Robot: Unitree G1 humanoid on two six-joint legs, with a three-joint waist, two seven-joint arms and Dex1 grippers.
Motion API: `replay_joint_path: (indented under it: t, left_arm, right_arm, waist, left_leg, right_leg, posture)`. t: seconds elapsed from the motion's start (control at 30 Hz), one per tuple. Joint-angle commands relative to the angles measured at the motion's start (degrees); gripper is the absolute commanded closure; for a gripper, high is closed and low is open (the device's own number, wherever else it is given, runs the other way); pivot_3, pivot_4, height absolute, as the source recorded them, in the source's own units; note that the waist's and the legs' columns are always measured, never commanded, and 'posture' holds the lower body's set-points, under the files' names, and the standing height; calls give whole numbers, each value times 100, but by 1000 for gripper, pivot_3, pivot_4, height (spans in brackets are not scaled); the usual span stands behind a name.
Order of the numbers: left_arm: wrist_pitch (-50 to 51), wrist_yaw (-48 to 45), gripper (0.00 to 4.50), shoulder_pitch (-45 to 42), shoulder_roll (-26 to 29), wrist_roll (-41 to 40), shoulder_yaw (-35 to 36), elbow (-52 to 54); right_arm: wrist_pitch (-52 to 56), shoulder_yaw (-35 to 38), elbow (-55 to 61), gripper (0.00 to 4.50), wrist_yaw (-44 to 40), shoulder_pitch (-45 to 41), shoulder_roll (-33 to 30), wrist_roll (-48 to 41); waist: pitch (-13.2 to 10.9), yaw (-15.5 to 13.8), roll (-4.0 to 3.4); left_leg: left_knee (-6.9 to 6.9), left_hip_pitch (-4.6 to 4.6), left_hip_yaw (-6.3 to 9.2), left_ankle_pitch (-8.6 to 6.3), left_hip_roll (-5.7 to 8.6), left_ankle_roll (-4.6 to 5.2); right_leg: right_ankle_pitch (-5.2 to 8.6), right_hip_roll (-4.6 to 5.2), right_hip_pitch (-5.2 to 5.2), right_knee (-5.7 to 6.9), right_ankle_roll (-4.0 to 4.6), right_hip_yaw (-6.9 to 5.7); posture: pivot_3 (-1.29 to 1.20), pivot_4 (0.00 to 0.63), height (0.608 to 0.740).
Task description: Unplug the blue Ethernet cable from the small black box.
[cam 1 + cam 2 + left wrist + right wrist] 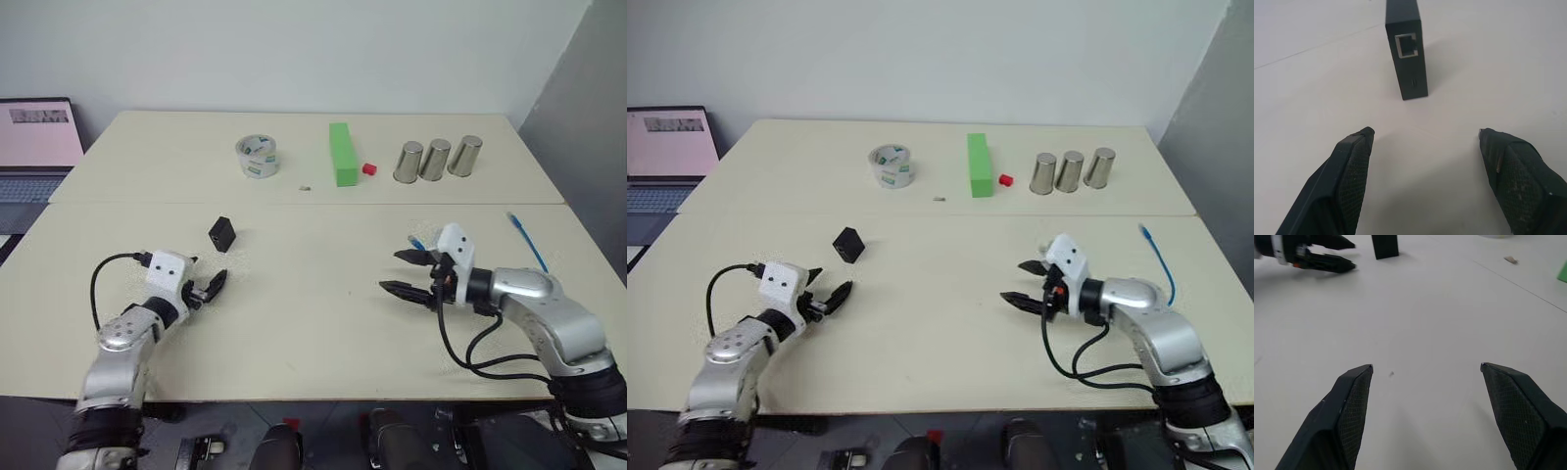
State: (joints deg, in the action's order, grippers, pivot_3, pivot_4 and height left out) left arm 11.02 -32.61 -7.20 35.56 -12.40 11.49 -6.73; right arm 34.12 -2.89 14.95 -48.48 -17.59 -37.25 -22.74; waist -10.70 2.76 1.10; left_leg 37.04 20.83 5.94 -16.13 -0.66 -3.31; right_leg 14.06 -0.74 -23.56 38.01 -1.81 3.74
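Observation:
The small black box stands on its edge on the left half of the table, and its port faces my left gripper with nothing plugged in. My left gripper is open a short way in front of the box, not touching it. The blue Ethernet cable lies on the table at the right, beyond my right forearm, with one bit showing just behind the right hand. My right gripper is open and holds nothing, hovering over bare table. The right wrist view takes in the left gripper and the box.
Along the back of the table are a roll of tape, a green block lying flat, a small red cube and three metal cups. A laptop sits beyond the table's left edge. A seam crosses the table.

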Motion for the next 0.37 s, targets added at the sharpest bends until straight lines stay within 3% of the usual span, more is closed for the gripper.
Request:
replay_joint_path:
  t: [0.03,0.2,0.37]
  left_arm:
    - [577,-595,860,-63,447,-427,144,735]
    - [935,-1121,860,-224,954,-688,253,908]
    - [1078,-1313,860,-352,1121,-749,290,833]
  right_arm:
    - [-127,541,69,768,-71,134,-271,-113]
    - [-149,862,-57,768,-237,244,-630,-154]
    - [-201,937,-210,768,-277,131,-735,-159]
  waist:
    - [0,-17,0]
    - [-1,-5,1]
    - [-1,18,0]
  left_leg:
    - [2,-1,-1,0,2,0]
    - [1,-3,-8,0,1,0]
    - [-4,-1,-10,-1,-2,1]
  right_leg:
    - [0,0,2,2,0,0]
    - [0,-1,2,1,-1,3]
    - [3,-3,-1,-5,3,5]
  posture:
    - [0,150,740]
    - [0,150,740]
    - [0,150,740]
